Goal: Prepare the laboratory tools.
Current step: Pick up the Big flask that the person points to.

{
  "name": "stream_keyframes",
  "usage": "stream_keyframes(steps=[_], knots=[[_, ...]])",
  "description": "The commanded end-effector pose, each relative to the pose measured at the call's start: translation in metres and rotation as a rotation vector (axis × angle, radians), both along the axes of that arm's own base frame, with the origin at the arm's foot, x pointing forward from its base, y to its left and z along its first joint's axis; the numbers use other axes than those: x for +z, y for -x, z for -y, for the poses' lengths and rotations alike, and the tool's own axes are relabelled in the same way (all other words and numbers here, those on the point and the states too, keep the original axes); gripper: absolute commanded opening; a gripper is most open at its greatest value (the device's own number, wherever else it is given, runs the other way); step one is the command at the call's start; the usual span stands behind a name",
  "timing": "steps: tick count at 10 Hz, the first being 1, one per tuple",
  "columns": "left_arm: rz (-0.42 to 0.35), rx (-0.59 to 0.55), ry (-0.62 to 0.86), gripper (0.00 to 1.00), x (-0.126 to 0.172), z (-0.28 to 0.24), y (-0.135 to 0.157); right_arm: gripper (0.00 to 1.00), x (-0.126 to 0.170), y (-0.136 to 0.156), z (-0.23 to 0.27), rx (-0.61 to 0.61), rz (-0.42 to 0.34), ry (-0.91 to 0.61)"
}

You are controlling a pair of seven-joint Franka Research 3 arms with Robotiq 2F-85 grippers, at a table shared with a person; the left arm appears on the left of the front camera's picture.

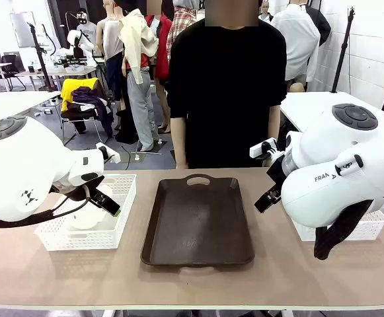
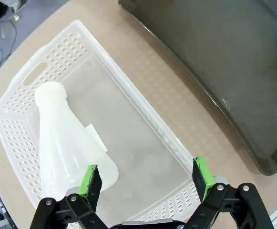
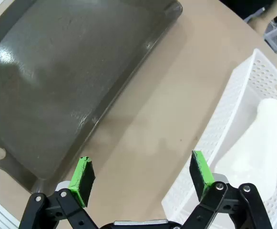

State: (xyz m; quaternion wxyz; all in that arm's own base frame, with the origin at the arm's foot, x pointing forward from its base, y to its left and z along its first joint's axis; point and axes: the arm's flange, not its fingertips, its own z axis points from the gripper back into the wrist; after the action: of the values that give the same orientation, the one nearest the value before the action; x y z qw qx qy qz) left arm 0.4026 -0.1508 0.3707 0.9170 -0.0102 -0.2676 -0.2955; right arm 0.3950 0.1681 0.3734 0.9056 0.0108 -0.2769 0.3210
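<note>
A frosted-white flask point(image 2: 62, 138) lies on its side in the left white mesh basket point(image 2: 14, 105), its neck pointing away from my left gripper point(image 2: 145, 175). That gripper hangs open just above the basket, one green pad point(image 2: 89, 179) beside the flask's wide base. In the front view the left gripper point(image 1: 104, 198) is over the basket's inner side, by the flask point(image 1: 86, 216). A second flask point(image 3: 257, 143) lies in the right basket point(image 3: 224, 109). My right gripper point(image 3: 141, 175) is open over the bare table between that basket and the tray, nothing between its fingers.
The dark brown handled tray point(image 1: 198, 221) lies in the middle of the table with nothing in it. A person in a black shirt point(image 1: 228, 86) stands at the far edge. The right basket point(image 1: 370, 228) sits partly behind my right arm.
</note>
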Motion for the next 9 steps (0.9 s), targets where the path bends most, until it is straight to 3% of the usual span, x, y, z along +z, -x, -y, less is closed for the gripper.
stream_keyframes(steps=[1,9], knots=[[0.0,0.0,0.0,1.0,0.0002,0.0,0.0,1.0,0.0,0.0,0.0,0.0,0.0,0.0],[0.0,0.0,0.0,1.0,0.0002,0.0,0.0,1.0,0.0,0.0,0.0,0.0,0.0,0.0]])
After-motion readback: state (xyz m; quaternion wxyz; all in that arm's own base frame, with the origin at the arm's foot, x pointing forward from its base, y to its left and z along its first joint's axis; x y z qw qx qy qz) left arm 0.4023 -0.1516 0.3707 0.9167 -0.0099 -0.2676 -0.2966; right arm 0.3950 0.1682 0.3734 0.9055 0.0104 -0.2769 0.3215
